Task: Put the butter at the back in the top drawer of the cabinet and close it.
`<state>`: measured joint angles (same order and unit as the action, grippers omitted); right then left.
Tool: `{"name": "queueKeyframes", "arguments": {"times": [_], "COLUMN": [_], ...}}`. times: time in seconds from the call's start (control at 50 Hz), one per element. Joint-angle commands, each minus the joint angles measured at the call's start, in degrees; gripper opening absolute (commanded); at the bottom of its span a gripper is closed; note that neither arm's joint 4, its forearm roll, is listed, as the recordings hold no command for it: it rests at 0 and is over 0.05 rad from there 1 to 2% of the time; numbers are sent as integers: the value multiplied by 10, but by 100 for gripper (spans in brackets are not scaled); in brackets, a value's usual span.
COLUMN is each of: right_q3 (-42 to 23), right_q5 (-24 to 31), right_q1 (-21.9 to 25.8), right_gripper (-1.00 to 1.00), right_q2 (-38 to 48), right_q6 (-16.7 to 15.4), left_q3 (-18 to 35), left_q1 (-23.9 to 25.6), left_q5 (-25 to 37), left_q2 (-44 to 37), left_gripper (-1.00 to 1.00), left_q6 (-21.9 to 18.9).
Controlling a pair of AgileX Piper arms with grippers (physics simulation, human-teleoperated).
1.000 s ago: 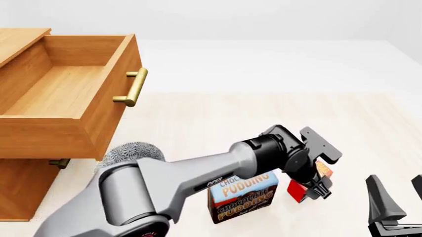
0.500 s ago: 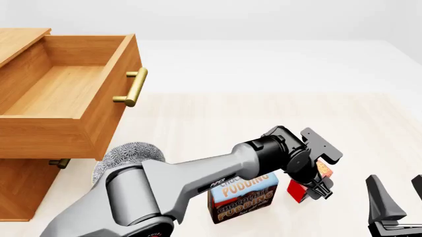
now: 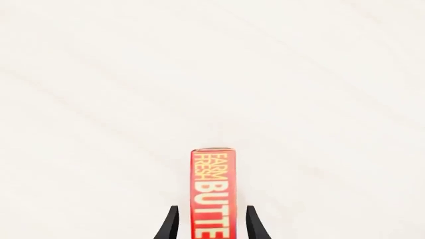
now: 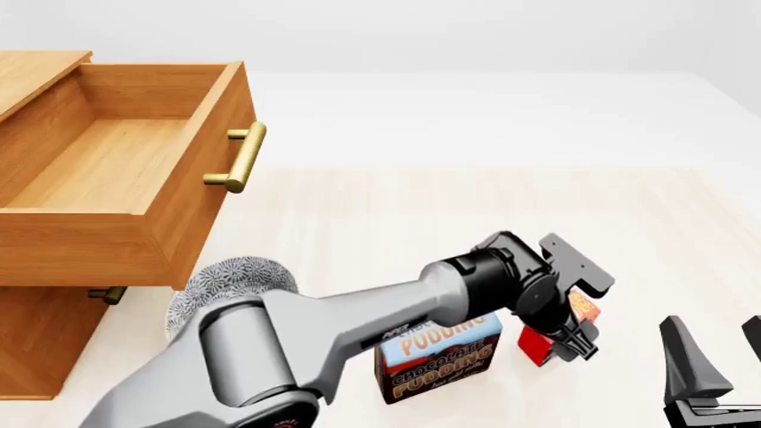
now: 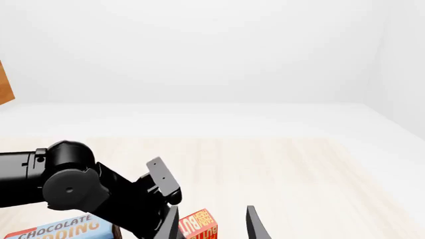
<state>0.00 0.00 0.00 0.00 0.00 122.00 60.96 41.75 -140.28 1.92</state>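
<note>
- Top drawer (image 4: 113, 169) of the cabinet (image 4: 48, 343): stands pulled open, well apart from the jaws, up and to their left in the front view.
- Left gripper (image 3: 210, 228): jaws part-open, one finger (image 3: 170, 226) on each side of the butter (image 3: 212, 191). Contact cannot be confirmed; small gaps appear on both faces.
- Step in hand, judged: grasping. Centre the box between the jaws, close squarely on its broad faces, then lift clear of the adjacent pudding box (image 4: 437, 355).
- Butter: stands on edge on the table; its long axis runs straight out from between the jaws.
- Right gripper (image 5: 212, 224): jaws open, holding nothing.
</note>
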Motion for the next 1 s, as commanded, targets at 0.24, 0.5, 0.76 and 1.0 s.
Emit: {"name": "queueKeyframes", "arguments": {"times": [0.24, 0.5, 0.76, 1.0], "right_q3": [0, 0, 0, 0], "right_q5": [0, 0, 0, 0], "right_q1": [0, 0, 0, 0], "right_gripper": [100, 100, 100, 100], "right_q2": [0, 0, 0, 0], "right_q6": [0, 0, 0, 0], "left_q3": [20, 20, 18, 22], "left_q1": [7, 6, 5, 8], "left_q5": [3, 1, -4, -2], "left_q2": [-24, -29, -33, -39], "left_gripper": [100, 100, 100, -100], "left_q6": [15, 23, 28, 35]}}
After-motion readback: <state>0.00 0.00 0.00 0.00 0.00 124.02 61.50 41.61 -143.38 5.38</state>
